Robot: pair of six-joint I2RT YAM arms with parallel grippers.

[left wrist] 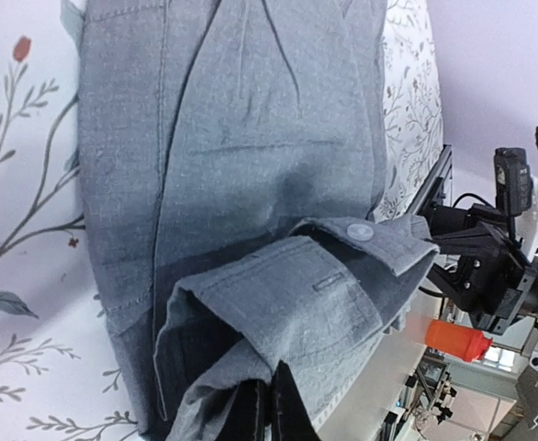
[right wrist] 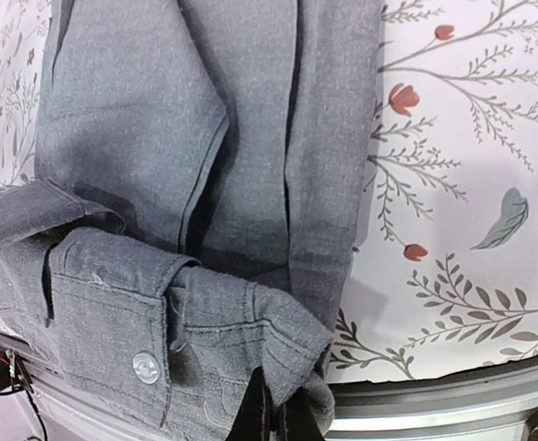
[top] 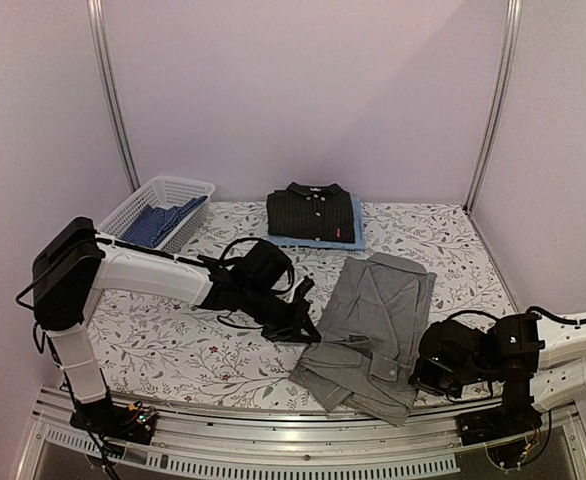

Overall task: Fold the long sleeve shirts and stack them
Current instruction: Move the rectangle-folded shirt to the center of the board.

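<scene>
The grey shirt (top: 373, 325) lies lengthwise on the table, its near end bunched at the front edge. My left gripper (top: 308, 335) is shut on the shirt's near left corner (left wrist: 278, 322). My right gripper (top: 425, 378) is shut on its near right corner (right wrist: 251, 331). Both corners are lifted a little off the cloth. The black shirt (top: 311, 212) lies folded at the back, on top of the folded light blue shirt (top: 357, 238).
A white lattice basket (top: 143, 205) with blue cloth (top: 163, 222) in it stands at the back left. The table's metal front rail (top: 273, 440) runs just under the grey shirt's near end. Side walls close in left and right.
</scene>
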